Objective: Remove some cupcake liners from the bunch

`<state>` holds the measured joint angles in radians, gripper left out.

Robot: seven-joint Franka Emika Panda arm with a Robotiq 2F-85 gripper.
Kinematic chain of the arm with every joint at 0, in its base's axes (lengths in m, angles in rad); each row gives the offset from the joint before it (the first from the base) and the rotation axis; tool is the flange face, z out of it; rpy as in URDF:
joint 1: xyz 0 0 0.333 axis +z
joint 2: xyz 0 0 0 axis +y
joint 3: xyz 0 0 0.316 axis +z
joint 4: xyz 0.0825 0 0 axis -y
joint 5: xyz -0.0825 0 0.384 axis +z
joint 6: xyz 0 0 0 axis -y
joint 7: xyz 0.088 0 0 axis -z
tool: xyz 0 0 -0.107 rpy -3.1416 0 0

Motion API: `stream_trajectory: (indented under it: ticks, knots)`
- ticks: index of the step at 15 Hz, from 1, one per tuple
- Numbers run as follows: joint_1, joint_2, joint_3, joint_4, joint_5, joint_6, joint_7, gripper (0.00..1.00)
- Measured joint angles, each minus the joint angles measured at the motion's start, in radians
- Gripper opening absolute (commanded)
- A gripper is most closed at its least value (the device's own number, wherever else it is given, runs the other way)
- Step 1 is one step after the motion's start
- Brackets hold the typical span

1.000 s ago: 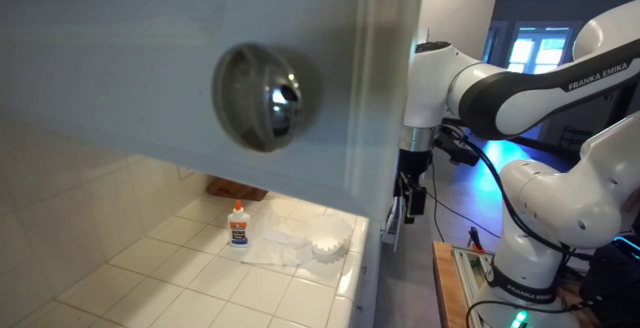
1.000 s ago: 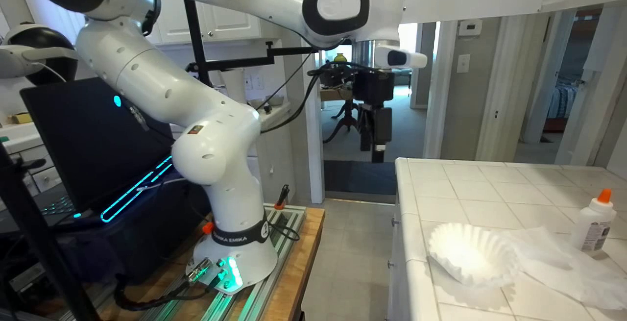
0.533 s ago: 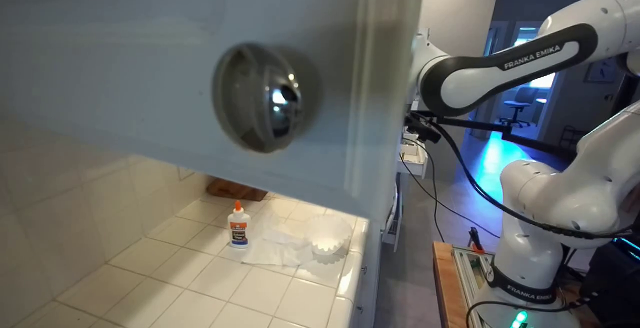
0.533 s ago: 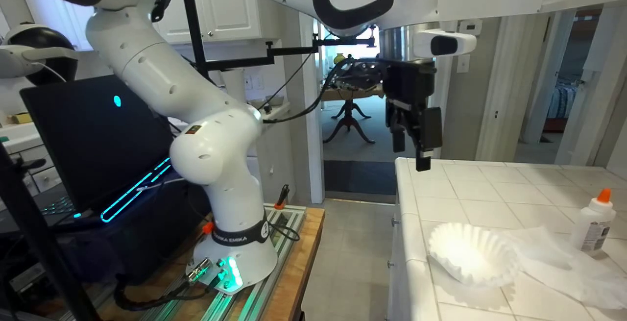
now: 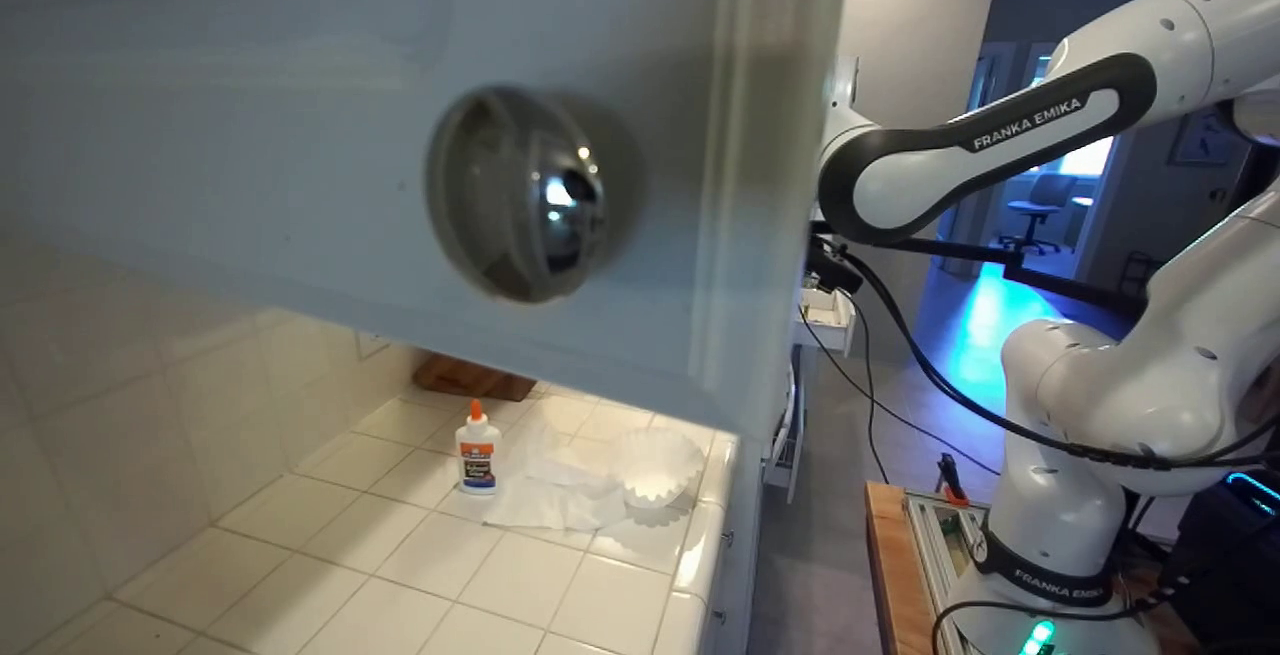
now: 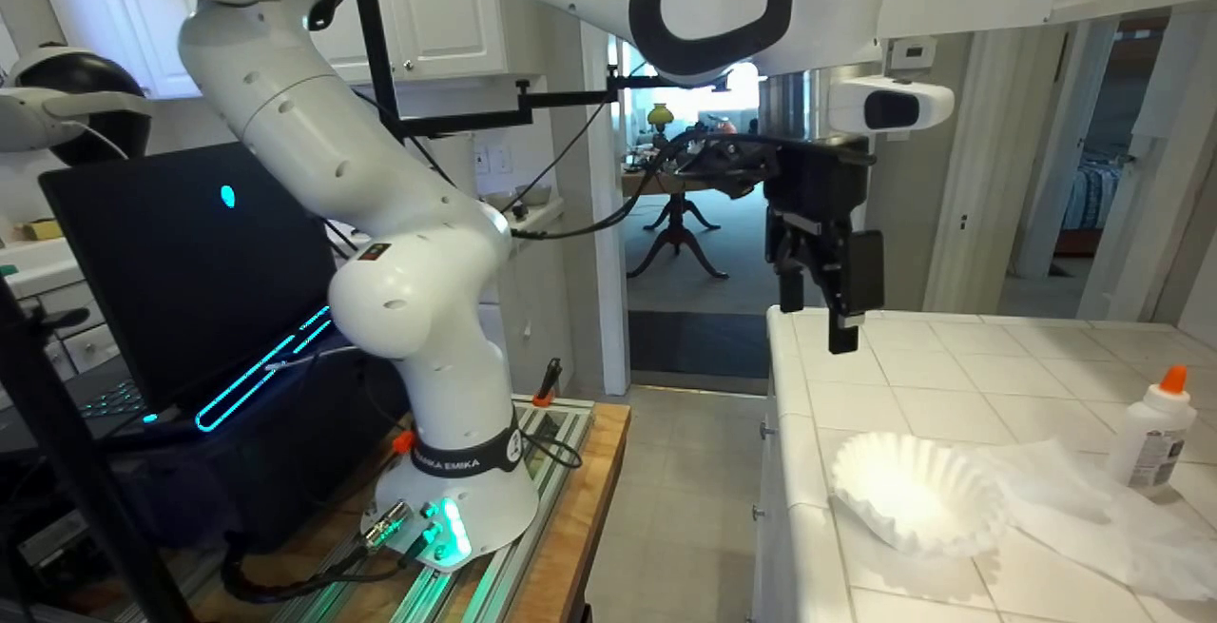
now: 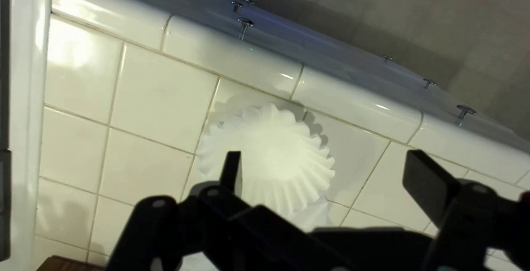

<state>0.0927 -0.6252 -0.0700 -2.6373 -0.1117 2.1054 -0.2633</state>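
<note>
In an exterior view, from the left: laptop (image 6: pixel 181 262) is set beside the arm (image 6: pixel 418 292); gripper (image 6: pixel 818 321) is held aloft, pointed down, fingers (image 6: pixel 843 333) spread wide; to its right, lower and apart, the bunch of cupcake liners (image 6: pixel 917 495) is seated on the tiled counter (image 6: pixel 951 411), near the edge; thin white sheets (image 6: pixel 1131 530) are spread just beside, then glue bottle (image 6: pixel 1150 438), stood upright; in the wrist view the bunch is partly overlapped by one finger.

The cupcake liners (image 7: pixel 271 151) are white, the pincer (image 6: pixel 818 322) black.
</note>
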Motion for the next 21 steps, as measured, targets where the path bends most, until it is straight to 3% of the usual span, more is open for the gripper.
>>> stream_trajectory:
  ticks: [7,13,15,17,21]
  knots:
    - [0.001,0.055,0.041,-0.046,-0.167,0.039,-0.131,1.00]
    - [0.000,0.119,0.080,-0.118,-0.391,0.262,-0.144,1.00]
    - [0.024,0.128,0.065,-0.125,-0.347,0.340,-0.185,1.00]
    - [0.054,0.128,0.035,-0.122,-0.293,0.354,-0.229,1.00]
    - [0.054,0.135,0.030,-0.122,-0.296,0.356,-0.259,1.00]
